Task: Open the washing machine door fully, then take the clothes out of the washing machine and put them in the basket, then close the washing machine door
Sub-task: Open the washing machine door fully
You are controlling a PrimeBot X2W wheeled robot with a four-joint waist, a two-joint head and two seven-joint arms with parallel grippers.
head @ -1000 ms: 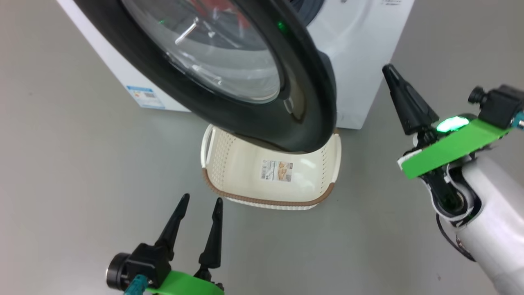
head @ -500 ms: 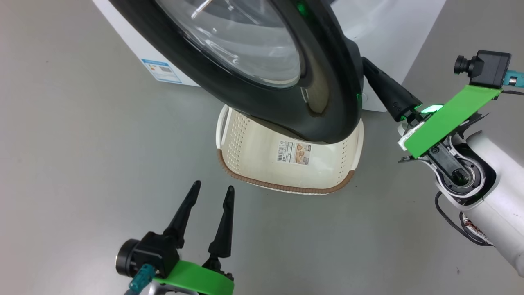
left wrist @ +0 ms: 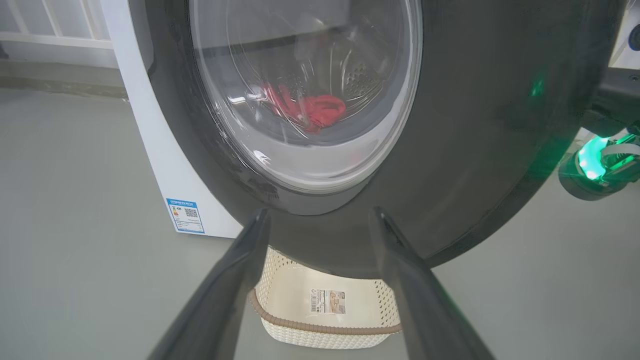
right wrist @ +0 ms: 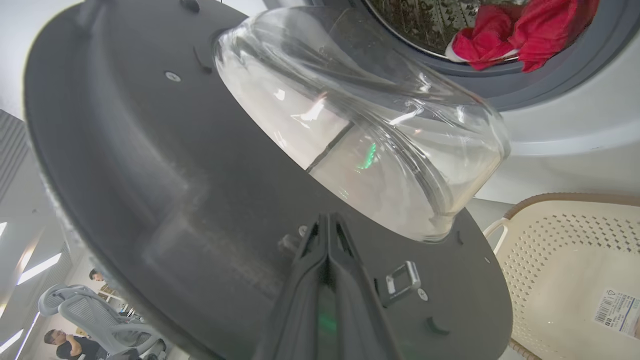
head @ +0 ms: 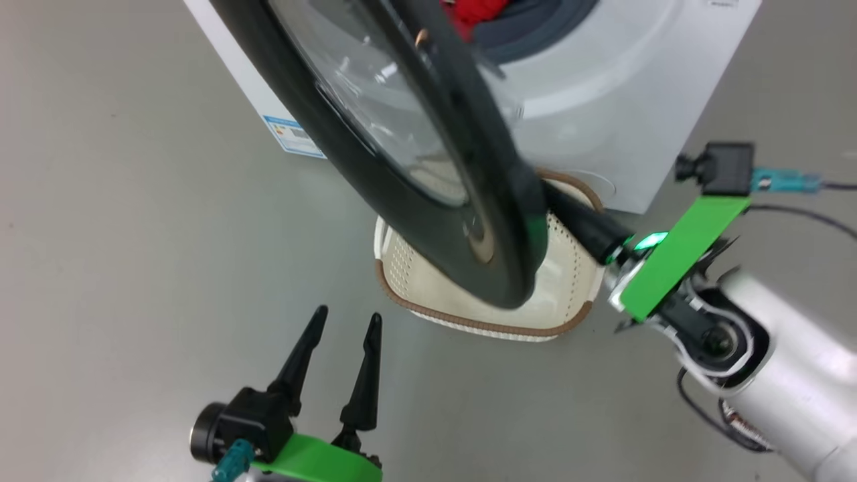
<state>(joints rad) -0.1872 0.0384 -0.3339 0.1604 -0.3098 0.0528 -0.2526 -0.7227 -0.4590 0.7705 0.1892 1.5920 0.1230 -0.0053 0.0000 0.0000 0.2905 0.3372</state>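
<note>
The white washing machine (head: 602, 100) stands on the grey floor (head: 134, 268). Its door (head: 415, 224) is swung partway out, the glossy black rim and bulging glass bowl hanging over the space in front. The cream basket (head: 482, 326) sits on the floor right before the machine, tucked under the door's lower edge, and I see nothing in it but its paper label (left wrist: 327, 301) stuck to the bottom. The red clothes (head: 472, 12) lie inside the steel drum, bunched at the mouth against the grey rubber ring (right wrist: 550, 80).

The right arm reaches in from the right, above the basket. The right gripper (right wrist: 327, 220) has its two dark fingers (head: 582, 224) pressed tight together with nothing between them. Their tips sit at the door's inner face, just below the glass bowl and beside the small metal latch (right wrist: 400, 279). I cannot tell whether they actually touch it.

The left gripper (head: 348, 313) hangs low over bare floor, well apart from the basket, jaws spread wide and empty, pointing toward the door.

A small blue label (head: 294, 137) marks the machine's lower side. Beyond the door a person (right wrist: 65, 342) sits near an office chair (right wrist: 90, 310).
</note>
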